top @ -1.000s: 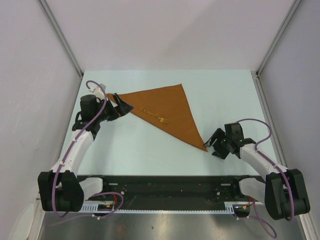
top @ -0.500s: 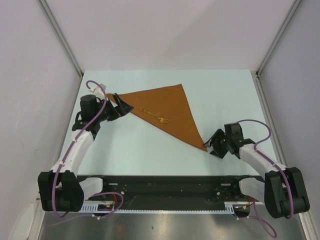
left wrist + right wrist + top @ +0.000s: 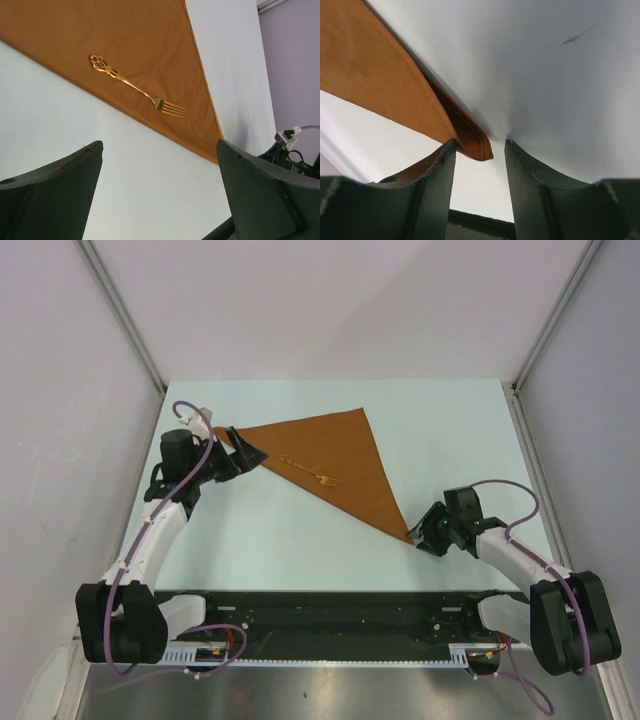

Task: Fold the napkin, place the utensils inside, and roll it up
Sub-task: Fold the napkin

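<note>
right wrist: napkin point(image 3: 380, 75) corner between open right jaws; left jaws open too, fork point(image 3: 137, 89) beyond

Napkin point(image 3: 380, 85): woven cloth, matt, fine weave visible up close, soft-looking. Fork point(image 3: 137, 91): gold-tone metal, polished, glossy, embossed handle. Table point(image 3: 560, 100): pale, smooth, matt, one faint scuff. Left gripper point(image 3: 159, 145), right gripper point(image 3: 480, 142): dark matt plastic, faintly textured, edges slightly rough. Arm links point(image 3: 165, 530): white smooth plastic.

No legible text or markings anywhere.
</note>
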Controlling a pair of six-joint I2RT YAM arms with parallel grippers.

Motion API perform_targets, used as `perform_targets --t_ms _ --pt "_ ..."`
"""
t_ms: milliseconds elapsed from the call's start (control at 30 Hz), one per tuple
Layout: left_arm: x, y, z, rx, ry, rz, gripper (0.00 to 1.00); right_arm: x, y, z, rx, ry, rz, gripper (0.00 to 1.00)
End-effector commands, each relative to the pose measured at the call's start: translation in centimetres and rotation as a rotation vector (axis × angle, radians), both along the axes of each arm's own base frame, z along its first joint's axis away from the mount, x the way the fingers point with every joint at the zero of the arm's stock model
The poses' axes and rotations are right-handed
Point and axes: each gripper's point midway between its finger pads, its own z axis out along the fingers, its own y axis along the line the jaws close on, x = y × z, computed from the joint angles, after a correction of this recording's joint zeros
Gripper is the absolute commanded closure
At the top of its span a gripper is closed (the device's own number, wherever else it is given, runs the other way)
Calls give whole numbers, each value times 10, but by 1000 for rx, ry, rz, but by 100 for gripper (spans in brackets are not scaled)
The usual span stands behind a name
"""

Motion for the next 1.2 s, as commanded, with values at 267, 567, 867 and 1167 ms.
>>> perform_targets --t_ms 267,567,867,1167 --pt "2 -3 17 -19 -61 -22 0 -24 -17 -24 -156 132 -39 61" --pt "1 -4 17 -28 -58 -26 0 -21 -13 -30 -187 134 -20 68" --pt "1 -5 18 -31 -60 -31 0 -21 -16 -37 -244 146 -8 82" --pt "1 -5 16 -35 -54 -33 0 -2 -26 -2 -386 68 53 100"
